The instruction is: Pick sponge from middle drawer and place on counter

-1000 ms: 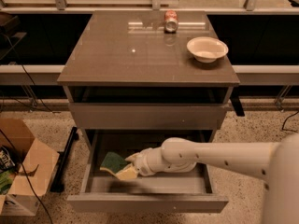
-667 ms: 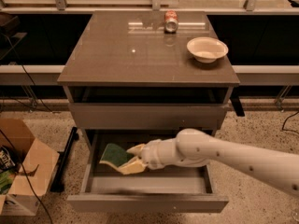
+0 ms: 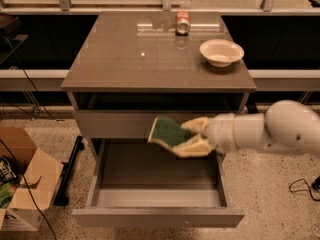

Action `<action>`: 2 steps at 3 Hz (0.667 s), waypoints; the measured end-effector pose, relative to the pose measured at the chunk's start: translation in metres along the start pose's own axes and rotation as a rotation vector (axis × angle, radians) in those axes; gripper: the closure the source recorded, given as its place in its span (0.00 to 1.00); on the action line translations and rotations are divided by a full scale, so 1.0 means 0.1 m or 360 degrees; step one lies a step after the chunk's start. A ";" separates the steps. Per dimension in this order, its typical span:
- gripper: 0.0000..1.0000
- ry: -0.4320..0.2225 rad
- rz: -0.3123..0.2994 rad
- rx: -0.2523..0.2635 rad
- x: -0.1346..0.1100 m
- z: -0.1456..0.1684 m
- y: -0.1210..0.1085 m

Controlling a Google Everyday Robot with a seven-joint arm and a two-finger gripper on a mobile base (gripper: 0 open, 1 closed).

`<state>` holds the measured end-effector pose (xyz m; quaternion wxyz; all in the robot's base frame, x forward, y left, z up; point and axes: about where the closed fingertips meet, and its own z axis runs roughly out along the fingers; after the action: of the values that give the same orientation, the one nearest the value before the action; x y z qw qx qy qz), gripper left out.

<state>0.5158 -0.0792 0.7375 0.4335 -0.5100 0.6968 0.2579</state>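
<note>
My gripper point(image 3: 192, 136) is shut on the sponge point(image 3: 167, 132), green face up over a yellow body, and holds it in the air above the open middle drawer point(image 3: 155, 181), level with the closed drawer front above it. The drawer's flat grey floor is bare. The white arm reaches in from the right. The counter point(image 3: 135, 54) is the glossy grey-brown top of the cabinet, above and behind the sponge.
A white bowl point(image 3: 221, 51) stands at the counter's right side and a can point(image 3: 183, 22) lies at its back. A cardboard box point(image 3: 22, 181) sits on the speckled floor at the left. A cable point(image 3: 300, 186) lies on the floor at the right.
The gripper has lifted the sponge out of the drawer, up and to the right. The drawer floor is now bare.
</note>
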 end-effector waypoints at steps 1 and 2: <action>1.00 0.0027 -0.0188 0.0119 -0.46 -0.57 -0.33; 1.00 0.0012 -0.0198 0.0130 -0.53 -0.59 -0.37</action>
<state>0.5356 -0.1134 0.8152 0.4664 -0.5351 0.6754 0.1999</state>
